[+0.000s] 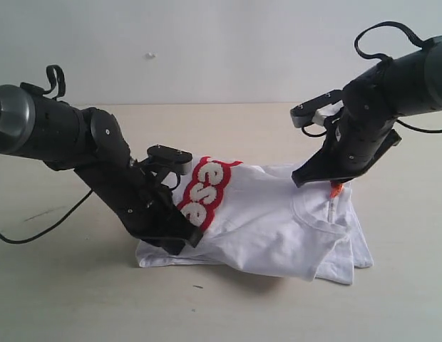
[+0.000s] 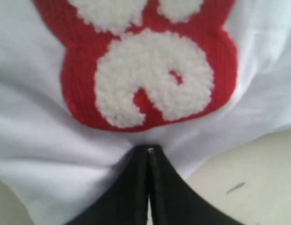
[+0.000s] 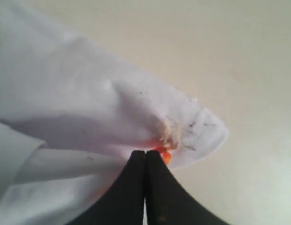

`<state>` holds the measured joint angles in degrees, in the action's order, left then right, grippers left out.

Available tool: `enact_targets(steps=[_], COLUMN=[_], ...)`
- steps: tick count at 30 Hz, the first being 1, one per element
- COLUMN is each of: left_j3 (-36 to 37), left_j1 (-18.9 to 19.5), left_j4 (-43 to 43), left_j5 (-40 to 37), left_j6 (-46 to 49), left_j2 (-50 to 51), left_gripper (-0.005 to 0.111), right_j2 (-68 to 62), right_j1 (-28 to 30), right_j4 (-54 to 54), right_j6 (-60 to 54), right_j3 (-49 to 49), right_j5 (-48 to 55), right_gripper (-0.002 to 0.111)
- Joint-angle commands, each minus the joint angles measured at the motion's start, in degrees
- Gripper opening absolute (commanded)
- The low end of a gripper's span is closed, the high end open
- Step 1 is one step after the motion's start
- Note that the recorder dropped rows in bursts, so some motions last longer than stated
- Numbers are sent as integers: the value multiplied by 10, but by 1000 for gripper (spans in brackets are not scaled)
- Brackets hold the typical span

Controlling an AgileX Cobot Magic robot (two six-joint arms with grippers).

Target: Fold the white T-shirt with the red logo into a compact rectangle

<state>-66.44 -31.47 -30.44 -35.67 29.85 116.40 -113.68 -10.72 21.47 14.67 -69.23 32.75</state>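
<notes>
Progress: I judge the fold to be about midway. The white cotton short-sleeved T-shirt (image 1: 278, 228) sits in bunched layers on the pale bench (image 1: 64, 299). Its edges are uneven and it is not yet a compact rectangle.
Left to do: As I read it, the raised layer must be laid over and flattened, and the outline squared.
Left claw: The black left claw (image 2: 149, 152) is shut empty against the shirt fabric, just beside the fuzzy red logo patch with white letters (image 1: 203, 192).
Right claw: The black right claw (image 3: 145, 153) is shut empty at the collar, touching the small orange tag (image 3: 164, 155).
Shirt and claws: The shirt spans between both claws. The top layer is rumpled, while the lower layers rest on the bench beneath.
</notes>
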Motion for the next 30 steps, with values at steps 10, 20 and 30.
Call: enact_targets(steps=[10,20,30], left_j3=[3,4,4], left_j1=[0,0,0], left_j4=[9,-10,36], left_j5=[35,-11,-16], left_j6=[0,17,13], left_j2=[-96,-45,22], left_gripper=[0,0,0], right_j2=[12,109,18], right_j1=[2,1,1], right_j4=[-7,-465,-438], right_j6=[28,-361,-373], right_j3=[-23,1,43], right_j5=[-7,43,13], right_gripper=[0,0,0])
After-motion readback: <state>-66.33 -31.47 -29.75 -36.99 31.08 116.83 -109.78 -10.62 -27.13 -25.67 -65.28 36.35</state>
